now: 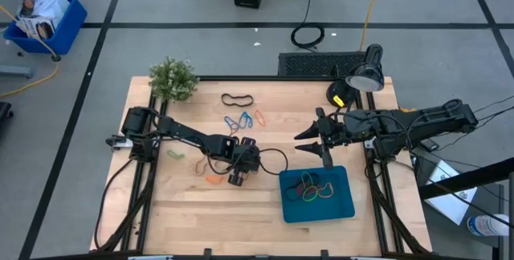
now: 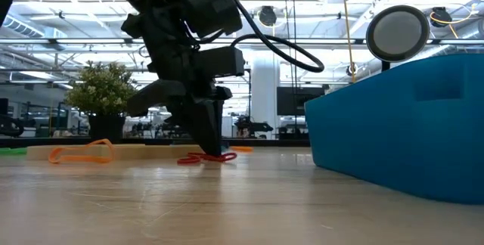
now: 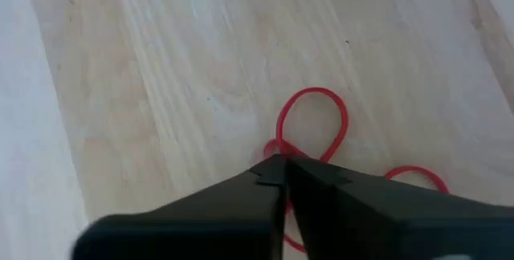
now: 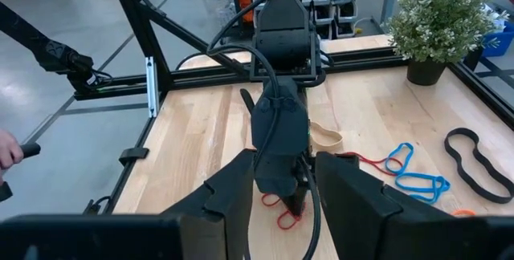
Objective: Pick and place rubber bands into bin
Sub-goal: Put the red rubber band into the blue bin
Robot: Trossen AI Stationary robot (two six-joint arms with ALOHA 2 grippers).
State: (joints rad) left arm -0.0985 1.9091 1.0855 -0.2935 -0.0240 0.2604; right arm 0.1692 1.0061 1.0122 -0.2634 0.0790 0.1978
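Observation:
A red rubber band [image 3: 315, 115] lies on the wooden table, left of the teal bin [image 1: 344, 205]. My left gripper [image 1: 238, 178] points steeply down on this band with its fingers shut on it; the low view shows the gripper [image 2: 215, 151] with its tips at the table top. The bin holds several bands in a heap [image 1: 313, 188]. My right gripper [image 1: 308, 140] hangs open above the table, just beyond the bin's far edge, and touches nothing. Loose bands lie around: black [image 1: 237, 99], blue [image 1: 236, 121], orange [image 1: 214, 179], tan [image 1: 198, 168], green [image 1: 175, 156]. My left gripper pinches the red rubber band between its two fingertips at a spot where the strands cross [image 3: 275, 149]. The fingers come from above, slanting down. The band lies slack on the table, with one loop [image 3: 341, 127] stretching out past the fingertips and another [image 3: 418, 173] to the side.
A small potted plant [image 1: 173, 79] stands at the table's far left corner, and a desk lamp [image 1: 365, 74] at the far right. A cable [image 1: 273, 157] loops off the left wrist toward the bin. Bare wood lies toward the near edge [image 1: 209, 220].

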